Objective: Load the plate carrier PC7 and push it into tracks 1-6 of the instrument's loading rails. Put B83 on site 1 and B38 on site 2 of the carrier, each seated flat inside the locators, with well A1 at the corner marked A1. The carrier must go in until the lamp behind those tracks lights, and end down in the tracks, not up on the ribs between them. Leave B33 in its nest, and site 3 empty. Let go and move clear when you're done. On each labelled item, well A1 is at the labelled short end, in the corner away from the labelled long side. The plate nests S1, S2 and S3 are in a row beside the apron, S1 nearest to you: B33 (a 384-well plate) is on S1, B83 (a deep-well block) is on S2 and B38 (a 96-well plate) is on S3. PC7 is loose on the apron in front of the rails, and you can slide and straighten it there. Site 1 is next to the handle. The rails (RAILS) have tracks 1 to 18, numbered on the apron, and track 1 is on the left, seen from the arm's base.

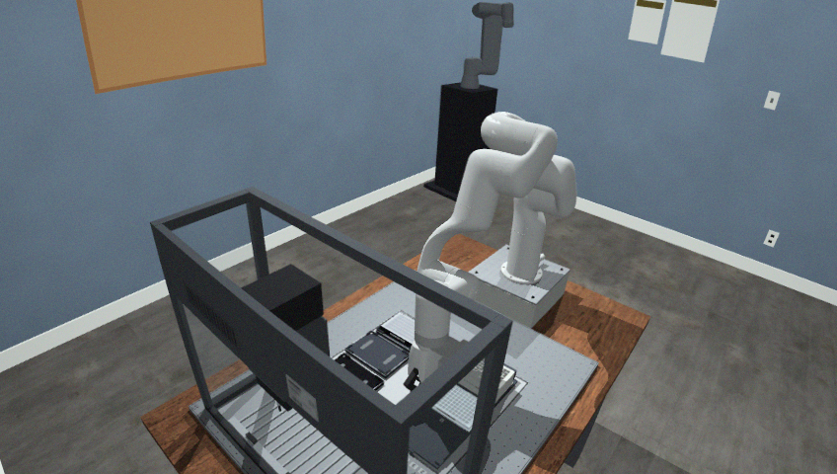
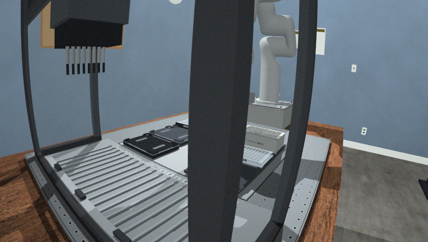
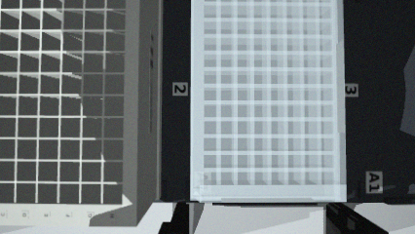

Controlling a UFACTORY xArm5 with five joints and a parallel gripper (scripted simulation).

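The claw (image 1: 412, 378) is hanging spread wide and empty just above PC7 (image 3: 174, 146). On PC7, the pale 96-well plate B38 (image 3: 268, 97) is lying flat between the marks 2 and 3, with the deep-well block B83 (image 3: 58, 97) standing beside it. PC7 is sitting in front of the RAILS (image 2: 120, 179) on the worktop (image 2: 312, 156).

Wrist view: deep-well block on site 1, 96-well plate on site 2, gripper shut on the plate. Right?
Not quite. The gripper is open and holds nothing; the wrist view shows the 96-well plate lying free by the site 2 mark, the deep-well block beside it.
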